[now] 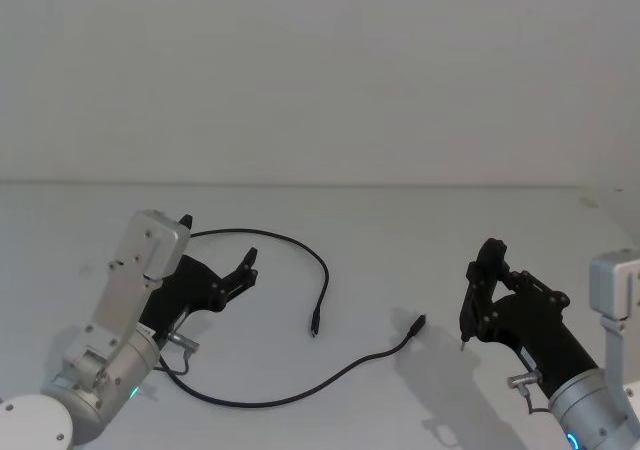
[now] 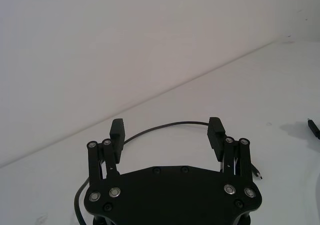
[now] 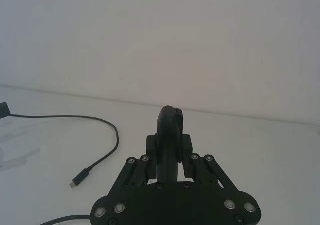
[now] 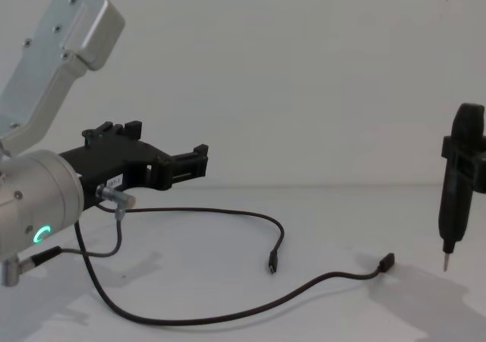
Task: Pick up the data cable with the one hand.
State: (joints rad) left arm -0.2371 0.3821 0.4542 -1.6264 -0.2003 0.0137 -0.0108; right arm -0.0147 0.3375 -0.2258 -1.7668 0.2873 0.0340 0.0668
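The left gripper [image 1: 218, 242], a black angular two-jaw hand on a fat silver cylindrical wrist [image 4: 34, 201] with a green ring light [image 4: 39, 234], reached forward and toward the robot's right from the left side of the white tabletop [image 1: 400, 220]. In the chest view it [image 4: 168, 140] hung roughly level, well above the surface, with the silver forearm rising steeply behind it. Its two fingers [image 2: 117, 129] were spread wide apart with nothing between them, and the left wrist view [image 2: 166, 130] showed bare table and a stretch of cord through the gap.

The long thin black data cable [image 1: 325, 275] lay flat on the tabletop, untouched. From one small plug near the table's middle it arched away and round toward the left gripper, passed beneath that arm, then swept back along the near side to its second plug, which lay between the two arms. In the chest view the data cable [image 4: 282, 235] sat clearly below the left hand.

The right gripper [image 1: 478, 292] stood at the right side, fingers [image 3: 187, 145] pressed in on a slim black pen-like tool [image 4: 456, 182]. The tool was held about upright, its metal tip pointing down near the table, well apart from the nearer plug.
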